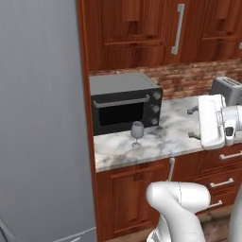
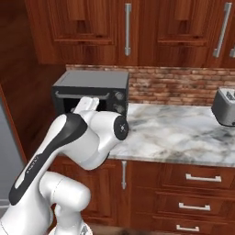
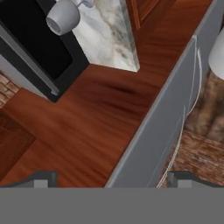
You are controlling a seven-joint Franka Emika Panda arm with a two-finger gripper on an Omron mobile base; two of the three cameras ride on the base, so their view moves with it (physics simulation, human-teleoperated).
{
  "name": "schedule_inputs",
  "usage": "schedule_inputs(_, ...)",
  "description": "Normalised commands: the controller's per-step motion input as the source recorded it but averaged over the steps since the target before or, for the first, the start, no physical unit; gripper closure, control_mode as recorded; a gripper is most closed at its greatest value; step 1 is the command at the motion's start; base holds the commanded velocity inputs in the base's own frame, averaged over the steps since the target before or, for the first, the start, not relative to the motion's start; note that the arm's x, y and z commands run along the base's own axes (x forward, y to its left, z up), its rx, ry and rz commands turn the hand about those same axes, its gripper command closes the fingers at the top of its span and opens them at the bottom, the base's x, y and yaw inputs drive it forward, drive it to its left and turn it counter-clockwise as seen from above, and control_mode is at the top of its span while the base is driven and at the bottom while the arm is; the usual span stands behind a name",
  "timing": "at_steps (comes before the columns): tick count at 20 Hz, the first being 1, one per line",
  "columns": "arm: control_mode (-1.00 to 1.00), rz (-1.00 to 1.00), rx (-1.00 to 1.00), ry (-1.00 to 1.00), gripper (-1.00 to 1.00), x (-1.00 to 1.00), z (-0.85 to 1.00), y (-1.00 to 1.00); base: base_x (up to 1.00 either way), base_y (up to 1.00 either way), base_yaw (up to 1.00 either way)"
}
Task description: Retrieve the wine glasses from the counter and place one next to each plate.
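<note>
**Lining up on the wine glass, hand not pointed at it yet**

Starting from our gripper: jaws wide apart, nothing held. The wine glass stands upright on the counter, just in front of the microwave, off toward the hand view's upper-left corner.

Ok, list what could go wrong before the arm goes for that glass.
1. The wine glass stands upright on a thin stem close in front of the microwave; a sideways nudge could tip it or knock it against the oven door.
2. It also sits fairly near the counter front edge, so a tipped glass might roll off.
3. The open gripper is pointed past the glass, at the cabinet side and fridge; it probably needs a wide swing that could clip them.
</note>
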Motion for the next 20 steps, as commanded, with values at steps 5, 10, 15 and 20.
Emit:
schedule_inputs(5,1.00,0.00,0.00,0.00,-1.00,0.00,0.00,0.00,0.30,0.01,0.23)
schedule_inputs(10,1.00,0.00,0.00,0.00,-1.00,0.00,0.00,0.00,0.14,-0.01,0.24)
schedule_inputs(15,-1.00,0.19,0.25,0.03,-1.00,0.17,-0.30,-0.03,0.00,0.00,0.00)
schedule_inputs(20,-1.00,0.11,0.12,0.07,-1.00,0.34,-0.24,-0.06,0.00,0.00,0.00)
